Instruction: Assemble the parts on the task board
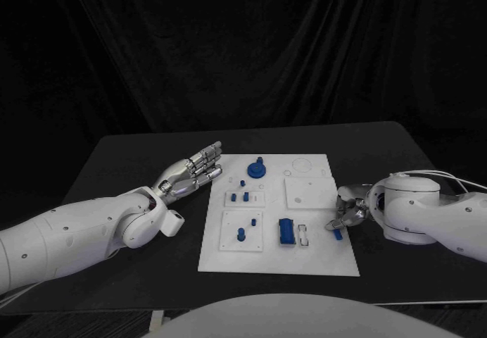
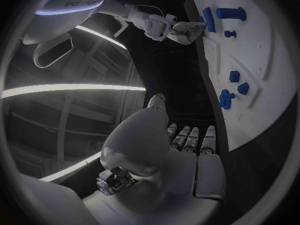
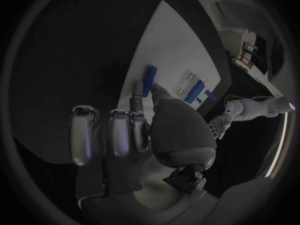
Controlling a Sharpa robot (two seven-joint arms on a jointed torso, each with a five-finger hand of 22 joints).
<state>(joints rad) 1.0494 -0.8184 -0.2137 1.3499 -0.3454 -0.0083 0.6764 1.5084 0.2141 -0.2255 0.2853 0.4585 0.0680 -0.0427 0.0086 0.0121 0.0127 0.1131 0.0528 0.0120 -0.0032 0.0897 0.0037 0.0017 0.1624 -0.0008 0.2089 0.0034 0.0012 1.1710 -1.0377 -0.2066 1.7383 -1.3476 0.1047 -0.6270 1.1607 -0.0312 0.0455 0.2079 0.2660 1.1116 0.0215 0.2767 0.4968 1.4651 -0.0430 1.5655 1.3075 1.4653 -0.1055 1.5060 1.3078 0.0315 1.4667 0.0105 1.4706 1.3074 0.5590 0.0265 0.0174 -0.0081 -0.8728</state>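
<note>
The white task board (image 1: 305, 260) lies mid-table with blue parts on it. My right hand (image 1: 350, 211) sits at the board's right edge, its thumb and a finger closed above a small blue peg (image 1: 338, 234) that lies on the board; the same peg (image 3: 149, 80) shows between those fingertips in the right wrist view. A blue block (image 1: 287, 231) stands just left of it, by a white slotted piece (image 1: 303, 232). My left hand (image 1: 193, 172) hovers off the board's left far corner, fingers straight and close together, holding nothing. A blue round knob (image 1: 257, 169) stands at the board's far side.
Two small blue pieces (image 1: 241, 198) sit mid-left on the board, and more blue pieces (image 1: 243, 232) on the near-left plate. A raised white square (image 1: 307, 191) lies right of centre. Black table (image 1: 122, 155) surrounds the board on all sides.
</note>
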